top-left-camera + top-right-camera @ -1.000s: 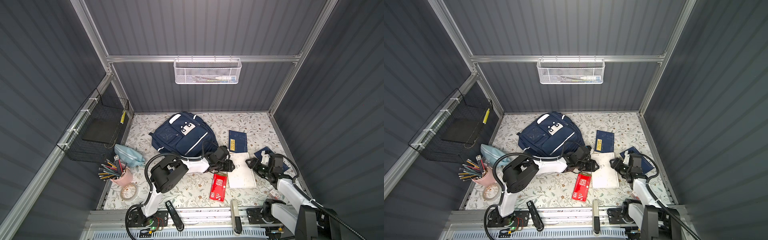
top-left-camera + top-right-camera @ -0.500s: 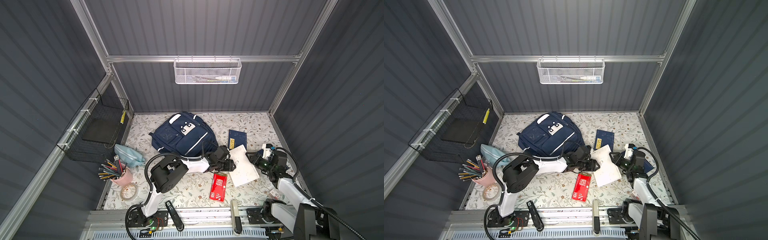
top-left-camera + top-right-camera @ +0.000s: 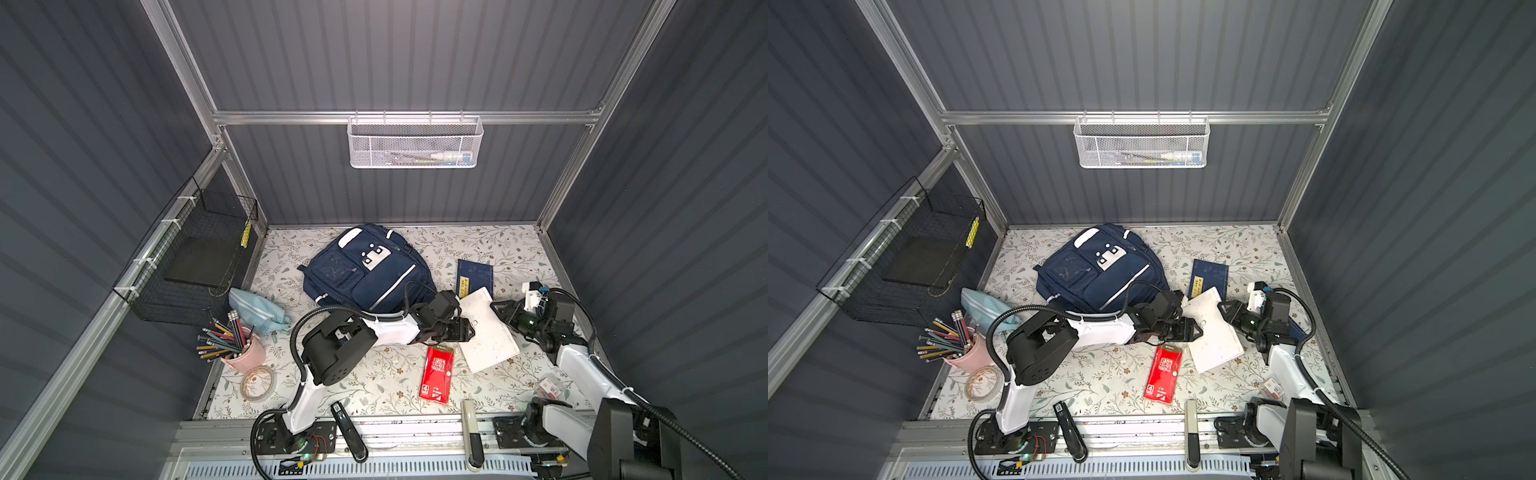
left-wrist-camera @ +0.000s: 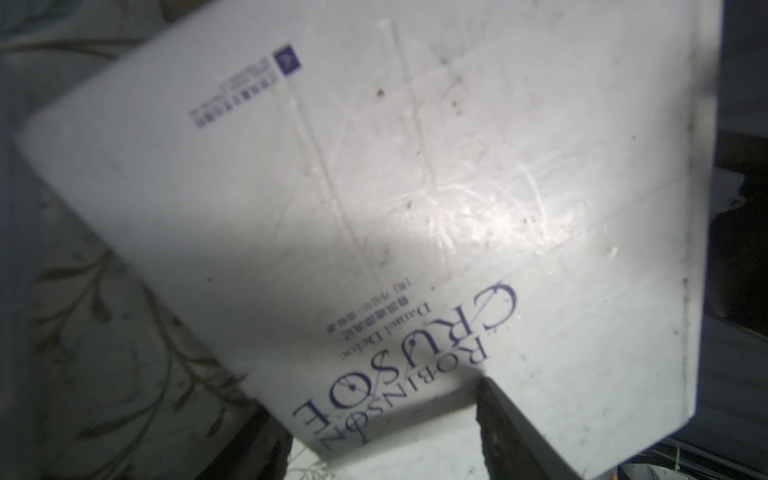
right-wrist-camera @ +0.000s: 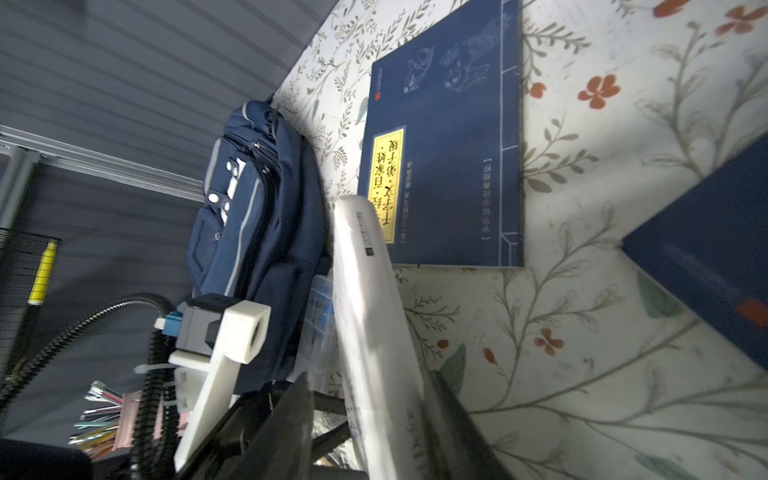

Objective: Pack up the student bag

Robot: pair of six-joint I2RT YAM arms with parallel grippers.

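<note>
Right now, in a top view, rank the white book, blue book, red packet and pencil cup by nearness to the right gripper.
1. white book, at the right gripper fingertips
2. blue book, just behind it
3. red packet, nearer the front
4. pencil cup, far left

A robot lab booth: ribbed grey walls (image 3: 395, 54), aluminium frame (image 3: 291, 117), mounting rail (image 3: 395, 430).

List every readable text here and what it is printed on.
"ROBINSON CRUSOE": cover of the white paperback book.
"Daniel Defoe": same cover, smaller print.
Yellow label on the flat navy blue book: Chinese characters, partly hidden.
Red flat packet: print too small to read.
</note>
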